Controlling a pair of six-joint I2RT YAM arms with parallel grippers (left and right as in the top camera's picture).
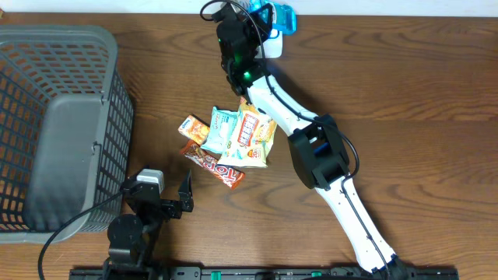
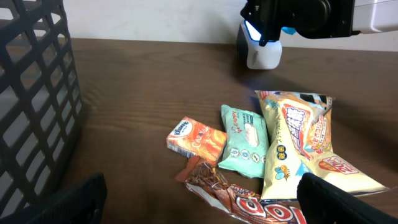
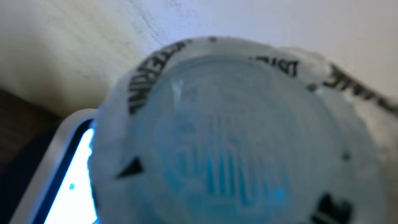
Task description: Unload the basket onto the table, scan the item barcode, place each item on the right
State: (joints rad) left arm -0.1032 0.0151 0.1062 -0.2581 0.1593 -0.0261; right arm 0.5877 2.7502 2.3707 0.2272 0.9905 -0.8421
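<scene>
Pale-blue translucent round container (image 3: 230,143), black lettering around rim, blurred.

A mock shop checkout: mesh basket (image 1: 117,93), barcode scanner (image 2: 261,55) and snack packets (image 1: 247,132) on a wooden table (image 1: 405,93).

The table (image 1: 405,93) is viewed from straight above by the overhead camera, and its whole top is taken in from well away. The left wrist camera is held low near the front edge and aimed across the wood toward the far wall. The snack pile (image 2: 273,162), basket (image 2: 31,106) and scanner (image 2: 261,55) are shared with the overhead view. The right wrist camera is set very close to a round blue item (image 3: 230,137), by which the blurred frame is filled.
</scene>
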